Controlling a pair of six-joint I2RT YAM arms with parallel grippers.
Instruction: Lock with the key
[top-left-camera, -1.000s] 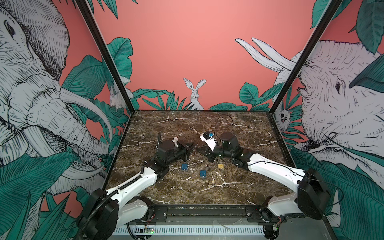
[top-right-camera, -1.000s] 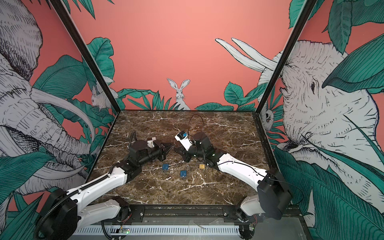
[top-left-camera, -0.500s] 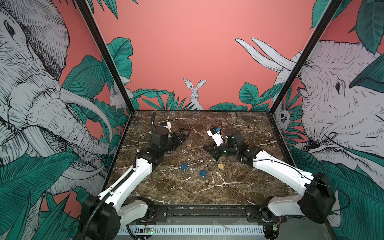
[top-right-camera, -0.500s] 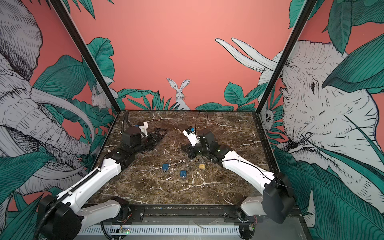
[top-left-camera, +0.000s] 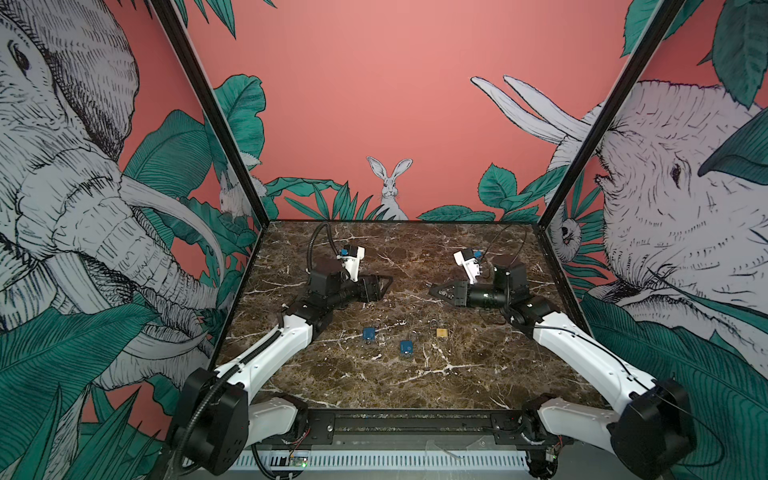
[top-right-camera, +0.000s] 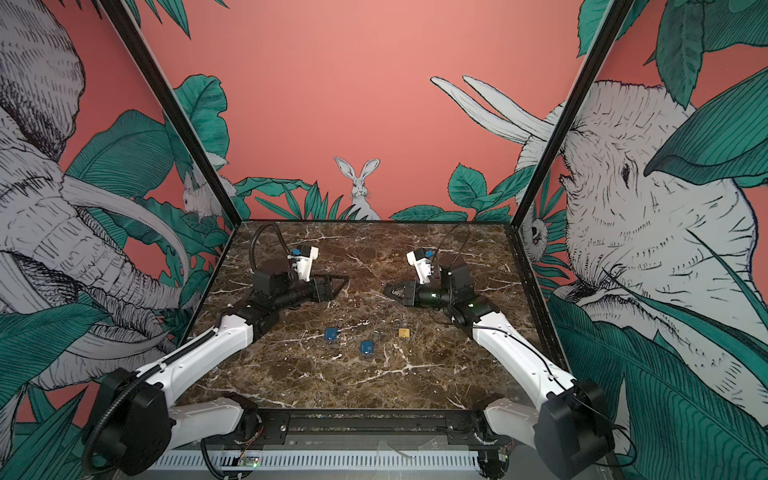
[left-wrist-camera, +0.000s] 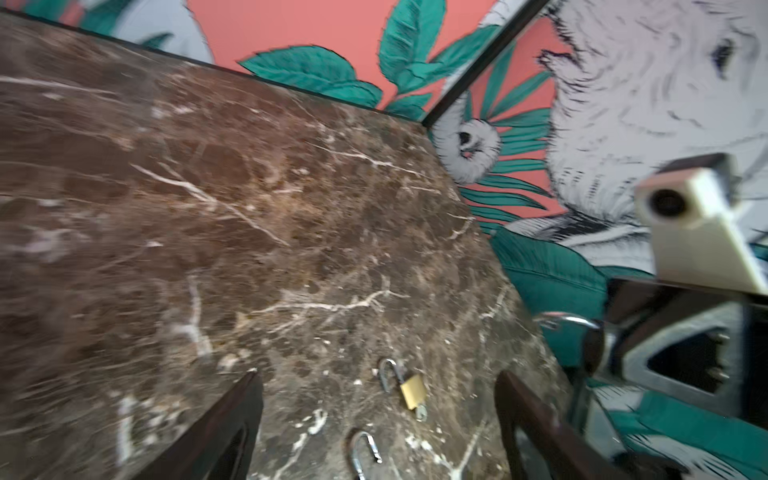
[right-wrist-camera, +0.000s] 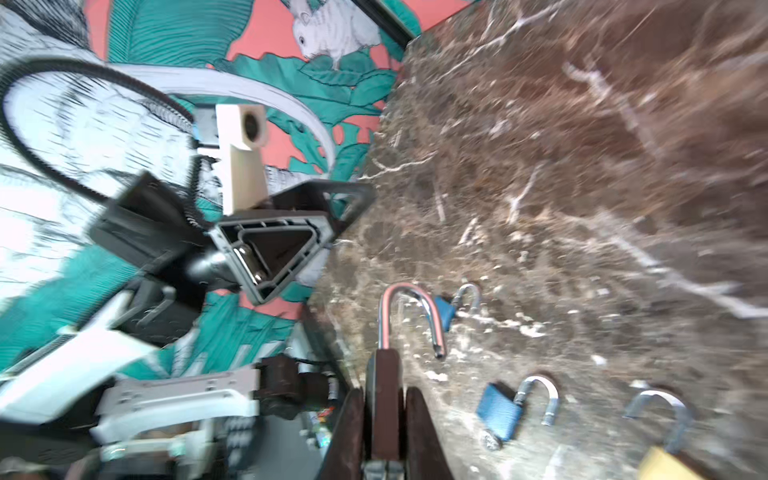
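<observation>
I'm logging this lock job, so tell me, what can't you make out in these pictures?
Held padlock: body mostly hidden between the right gripper's fingers, right wrist view.
Brass padlock: cut off by that view's edge.
Any key: too small to find in both top views; wrist views blurred.
Loose shackle: its body cut off, left wrist view.

Top views share the whole table (top-left-camera: 374, 395); wrist views close.

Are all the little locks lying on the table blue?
No, a blue padlock and a second blue padlock lie near a gold padlock in a top view.
</observation>
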